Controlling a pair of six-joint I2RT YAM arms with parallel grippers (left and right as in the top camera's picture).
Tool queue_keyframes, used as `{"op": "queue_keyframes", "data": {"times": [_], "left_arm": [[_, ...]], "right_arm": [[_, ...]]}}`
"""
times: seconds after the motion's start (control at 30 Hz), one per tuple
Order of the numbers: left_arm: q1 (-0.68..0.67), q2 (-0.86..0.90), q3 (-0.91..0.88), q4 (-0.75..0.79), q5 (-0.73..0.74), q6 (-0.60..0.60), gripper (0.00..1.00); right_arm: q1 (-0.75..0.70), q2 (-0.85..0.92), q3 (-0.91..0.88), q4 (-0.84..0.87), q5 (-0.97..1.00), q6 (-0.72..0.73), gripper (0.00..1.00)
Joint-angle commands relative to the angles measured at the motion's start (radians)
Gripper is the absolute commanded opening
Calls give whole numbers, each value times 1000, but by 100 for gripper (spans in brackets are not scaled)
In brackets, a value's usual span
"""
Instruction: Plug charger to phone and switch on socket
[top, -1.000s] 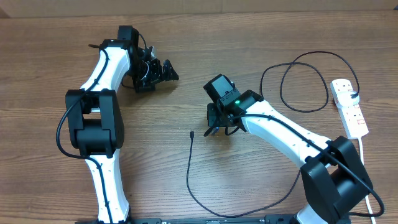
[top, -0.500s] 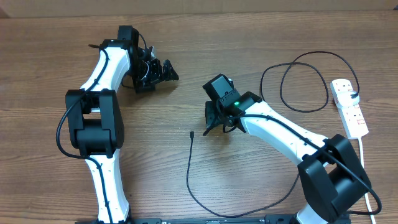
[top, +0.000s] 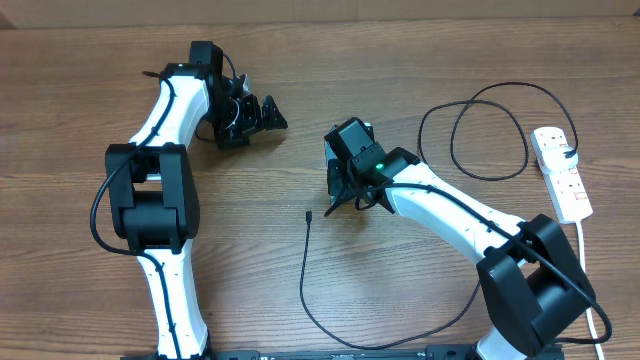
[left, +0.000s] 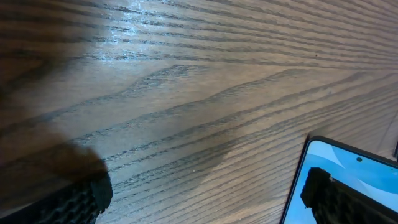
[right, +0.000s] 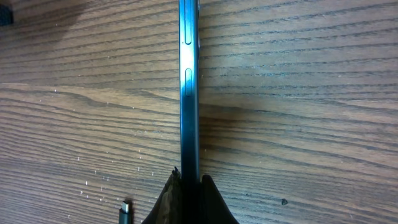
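Charger (top: 303, 280): black cable curving over the near part of the wooden table (top: 250, 250), its plug tip (right: 125, 208) lying bare on the wood just beside the right gripper (right: 189, 193). That gripper is pinching one end of the phone (right: 189, 93) between closed fingers and is presenting it edge-on to the wrist camera, side buttons showing. Left gripper (top: 256, 115): sitting further back with fingers (left: 74, 202) spread wide and holding nothing, the phone's light blue screen showing by one pad. Socket (top: 562, 175): lying at the far right, well apart from the phone, black plug (top: 568, 152) seated and white cord (top: 590, 250) trailing.
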Motion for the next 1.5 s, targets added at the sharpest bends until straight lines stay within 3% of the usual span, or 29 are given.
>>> {"op": "queue_keyframes", "data": {"times": [0.0, 0.7, 1.0, 1.07, 1.3, 1.47], "left_arm": [[-6, 21, -5, 4, -35, 26, 100], [-6, 21, -5, 4, -35, 26, 100], [-6, 21, -5, 4, -35, 26, 100], [-6, 21, -5, 4, -35, 26, 100], [-6, 21, -5, 4, -35, 26, 100], [-6, 21, -5, 4, -35, 26, 100]], "right_arm": [[4, 5, -8, 1, 16, 2, 4], [4, 69, -8, 54, 49, 27, 4], [10, 71, -8, 53, 49, 26, 12], [14, 71, -8, 53, 49, 27, 4], [8, 56, 6, 18, 16, 26, 4], [-38, 22, 11, 12, -108, 26, 4]]}}
